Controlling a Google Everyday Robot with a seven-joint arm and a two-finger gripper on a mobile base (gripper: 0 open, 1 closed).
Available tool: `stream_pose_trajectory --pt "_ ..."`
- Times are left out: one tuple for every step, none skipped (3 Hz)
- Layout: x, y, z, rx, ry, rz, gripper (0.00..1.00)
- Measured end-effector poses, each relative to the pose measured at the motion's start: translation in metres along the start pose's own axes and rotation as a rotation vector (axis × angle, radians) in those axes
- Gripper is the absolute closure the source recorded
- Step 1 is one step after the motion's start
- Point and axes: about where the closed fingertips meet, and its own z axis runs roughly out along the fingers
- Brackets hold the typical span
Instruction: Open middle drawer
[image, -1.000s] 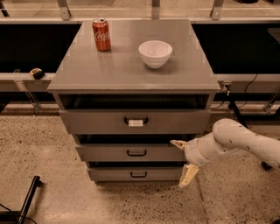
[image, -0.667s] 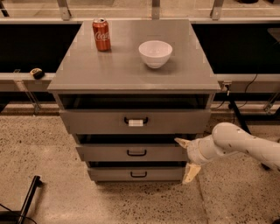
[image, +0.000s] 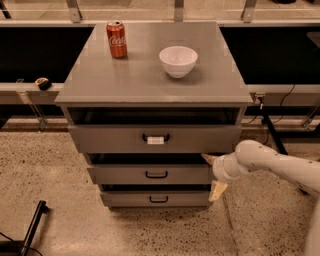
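The middle drawer is a grey flat front with a small black loop handle, below the taller top drawer whose handle carries a white tag. It stands out a little from the cabinet, less than the top drawer. My gripper is at the right end of the middle drawer's front, well right of the handle. It is open: one cream fingertip is by the drawer's upper right corner, the other hangs below it. It holds nothing. The white arm comes in from the right.
The narrow bottom drawer sits below. On the cabinet top stand a red cola can and a white bowl. Speckled floor surrounds the cabinet. A black bar lies at lower left; cables and a stand leg are at right.
My gripper has moved slightly lower and in towards the middle drawer's right end. The drawers, can and bowl have not moved.
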Motion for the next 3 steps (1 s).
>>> stream_pose_trajectory --pt "0.021 -0.008 0.03 -0.018 0.029 0.024 0.0" --pt "0.03 -0.014 0.046 -0.015 0.041 0.046 0.05" --pt "0.029 -0.017 0.054 -0.015 0.036 0.056 0.15"
